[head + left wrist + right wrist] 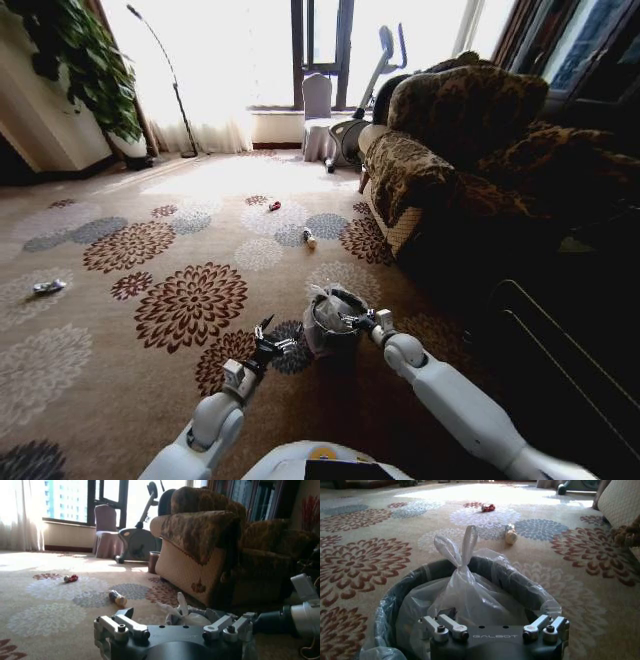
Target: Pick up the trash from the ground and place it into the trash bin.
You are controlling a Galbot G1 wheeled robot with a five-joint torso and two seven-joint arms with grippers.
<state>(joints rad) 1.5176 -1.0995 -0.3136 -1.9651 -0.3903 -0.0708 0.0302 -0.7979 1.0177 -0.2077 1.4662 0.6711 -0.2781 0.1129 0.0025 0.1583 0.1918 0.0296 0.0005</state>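
Two grippers low over the carpet, and the bin is right between them.

The right gripper (494,628) hangs at the rim of the trash bin (520,583), fingers spread and released, with the white knotted bag (465,588) sitting upright inside the liner. The left gripper (272,340) waits just beside the bin, fingers apart and holding nothing. Farther out on the floral carpet (190,300) lie the orange-capped bottle (309,238), a red scrap (274,206) and a pale scrap (48,287) well off to the left.
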